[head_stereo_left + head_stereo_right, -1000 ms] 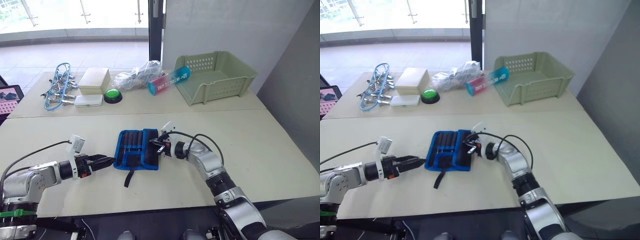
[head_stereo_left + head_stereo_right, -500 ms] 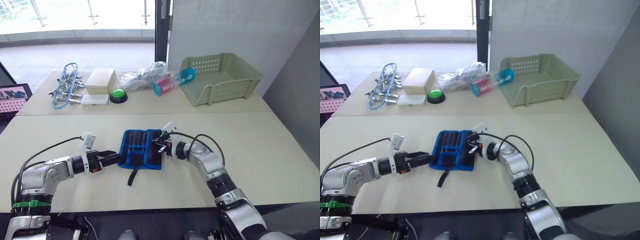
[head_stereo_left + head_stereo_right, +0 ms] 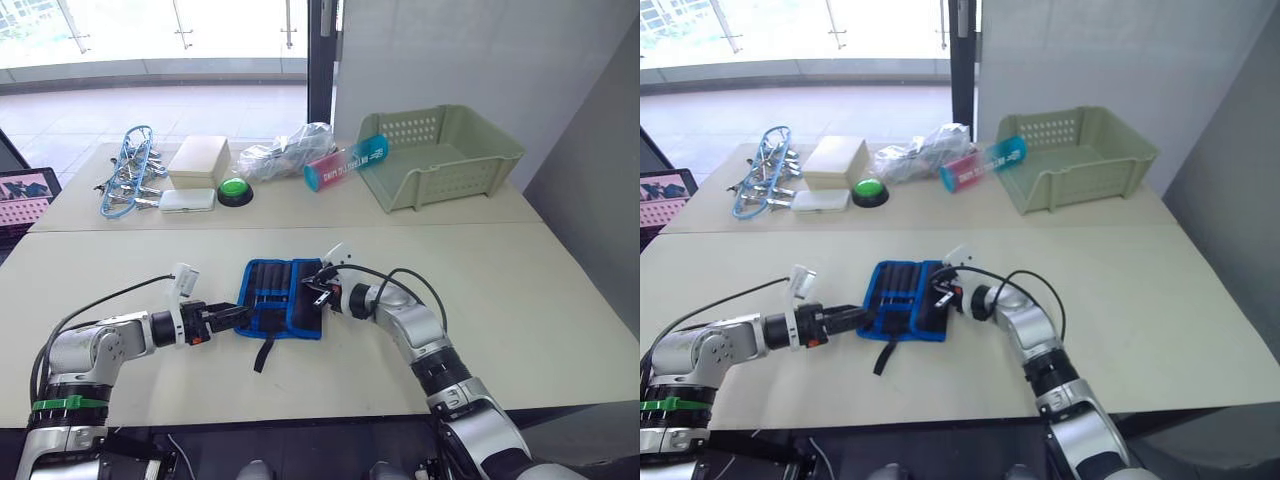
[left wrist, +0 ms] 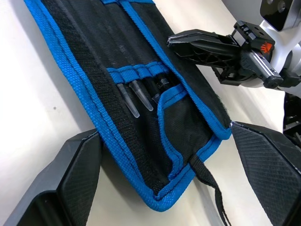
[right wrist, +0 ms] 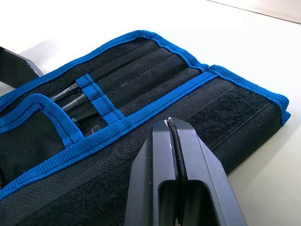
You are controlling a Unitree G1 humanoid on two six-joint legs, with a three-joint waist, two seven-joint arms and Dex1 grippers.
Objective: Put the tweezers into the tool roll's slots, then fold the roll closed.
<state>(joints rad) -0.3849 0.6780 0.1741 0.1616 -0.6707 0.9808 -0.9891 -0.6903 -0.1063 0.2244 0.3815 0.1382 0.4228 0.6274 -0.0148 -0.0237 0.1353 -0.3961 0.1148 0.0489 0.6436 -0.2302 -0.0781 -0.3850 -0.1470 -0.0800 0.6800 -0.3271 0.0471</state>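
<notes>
The tool roll [image 3: 281,298] lies unfolded on the near table, black with blue edging, its strap [image 3: 262,351] trailing toward me. Tweezers [image 4: 134,96] sit tucked in the slots [image 5: 141,66] under a blue band, pale tips showing. My left gripper [image 3: 238,316] is open at the roll's left edge, and its two fingers [image 4: 79,175] straddle the roll's near corner. My right gripper [image 3: 318,290] is shut, its tips [image 5: 172,126] resting just over the roll's right flap with nothing seen held between them.
On the far table stand a green basket [image 3: 442,160], a pink-and-blue tube [image 3: 345,163], a crumpled plastic bag [image 3: 285,152], a green button [image 3: 234,190], a white box [image 3: 195,158], a white case [image 3: 181,200] and a blue clips bundle [image 3: 122,180]. A tablet [image 3: 25,188] lies far left.
My left gripper has moved right, up to the roll's left edge. The camera has shifted a little. The right gripper and the roll stay where they were.
</notes>
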